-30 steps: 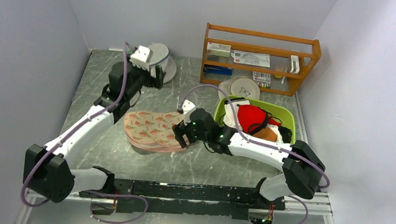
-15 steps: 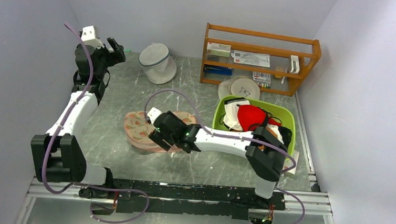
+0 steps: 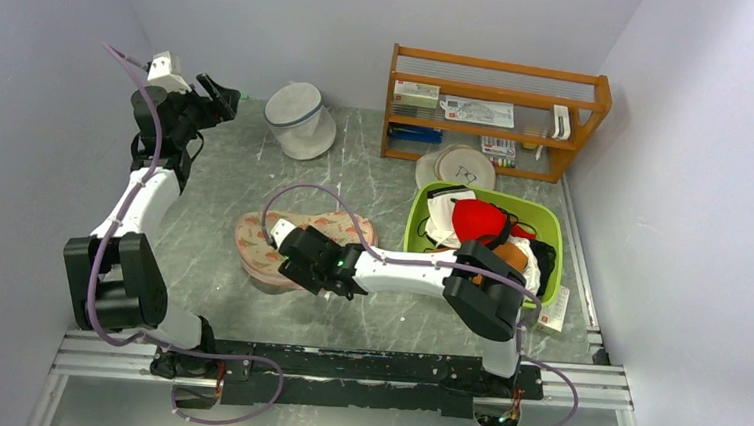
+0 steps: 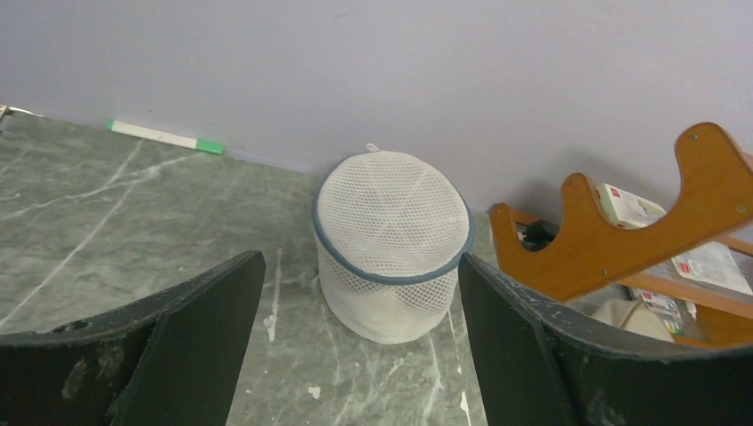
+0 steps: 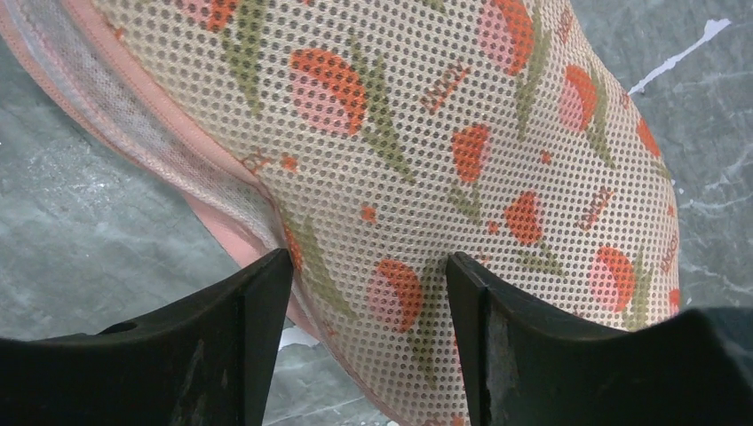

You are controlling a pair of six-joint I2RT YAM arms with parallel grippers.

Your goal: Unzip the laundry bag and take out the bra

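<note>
Laundry bag [image 3: 256, 243]: peach strawberry-print pouch lying flat on the table [image 3: 357, 161]. The zip appears closed as far as shows, and its pull cannot be made out. Bra: not visible, judged to be inside. Position: directly ahead of the right gripper [image 5: 366, 262], with one long side at the gap between the fingers and the pink seam edge toward the left finger. The long axis runs slantwise across the view, from upper left down toward the right-finger side. Right jaws: spread and straddling the fabric, with no pinch evident. Left gripper [image 4: 360, 262]: jaws wide apart and empty, well apart from the pouch, facing a white mesh cylinder bag [image 4: 391, 257]. Nearer arm: right, judged the one to seek the zip.
</note>
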